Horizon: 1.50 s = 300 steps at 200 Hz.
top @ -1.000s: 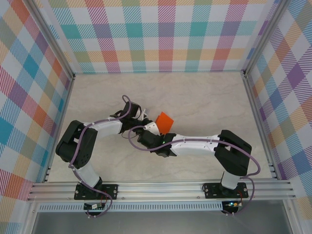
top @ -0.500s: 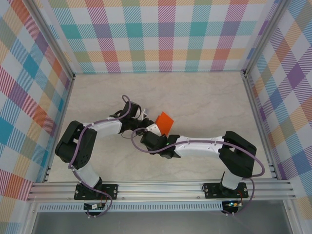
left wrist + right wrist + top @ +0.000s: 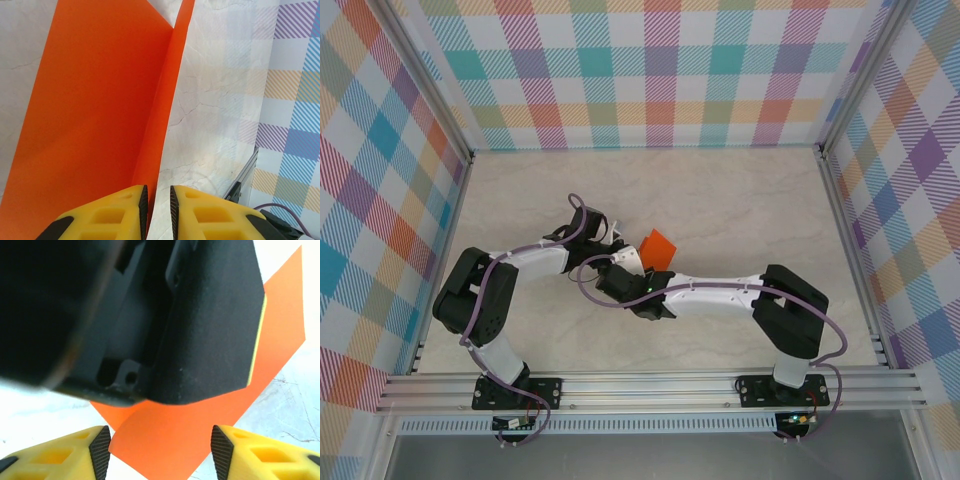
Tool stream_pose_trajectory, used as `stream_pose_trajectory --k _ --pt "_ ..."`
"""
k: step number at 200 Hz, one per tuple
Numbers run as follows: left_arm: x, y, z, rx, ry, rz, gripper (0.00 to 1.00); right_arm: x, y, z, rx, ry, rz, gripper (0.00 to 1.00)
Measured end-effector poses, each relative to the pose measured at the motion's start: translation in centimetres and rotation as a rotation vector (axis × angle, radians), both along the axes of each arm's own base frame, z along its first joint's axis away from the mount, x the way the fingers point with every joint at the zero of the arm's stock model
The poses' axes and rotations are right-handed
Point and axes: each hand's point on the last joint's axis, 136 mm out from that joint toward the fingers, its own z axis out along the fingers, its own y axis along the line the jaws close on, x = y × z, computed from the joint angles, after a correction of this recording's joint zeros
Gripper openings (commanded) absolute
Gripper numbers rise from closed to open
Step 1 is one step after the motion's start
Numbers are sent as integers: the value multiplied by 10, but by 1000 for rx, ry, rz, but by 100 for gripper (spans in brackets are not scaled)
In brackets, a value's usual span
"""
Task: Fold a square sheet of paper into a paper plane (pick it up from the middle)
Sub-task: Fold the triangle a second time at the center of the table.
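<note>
The square sheet of paper, bright orange, sits mid-table, partly folded. In the left wrist view the sheet has a raised narrow flap along a crease, and that flap runs down between the nearly closed pads of my left gripper, which is not shut on it. From the top, my left gripper is at the sheet's left edge. My right gripper stands wide open, with a curled corner of the sheet lying between its fingers. The left gripper's black body looms just above it.
Both arms cross close together in the middle of the marble tabletop. Purple cables loop above the left wrist. Aluminium rails and checked walls border the table. Bare surface lies to the back and right.
The right arm has shifted slightly left and forward, bringing its open gripper closer under the left gripper. The sheet and the left gripper have stayed in place.
</note>
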Motion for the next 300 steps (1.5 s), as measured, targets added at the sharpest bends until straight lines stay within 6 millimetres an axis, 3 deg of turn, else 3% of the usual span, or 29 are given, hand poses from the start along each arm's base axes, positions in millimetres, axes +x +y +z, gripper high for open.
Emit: stream_pose_trajectory --k 44,123,217,266,300 --pt "0 0 0 0 0 -1 21 0 -5 0 -22 -11 -20 44" --pt "-1 -1 0 -3 1 -4 21 -5 -24 -5 -102 1 -47 47" --pt "-2 -2 1 -9 4 -9 23 -14 -29 -11 -116 19 -43 63" --pt "-3 -4 4 -27 13 -14 23 -16 -22 -9 -99 33 -23 82" --pt "-3 -3 4 -29 17 -11 23 -17 -19 -10 -100 47 -13 86"
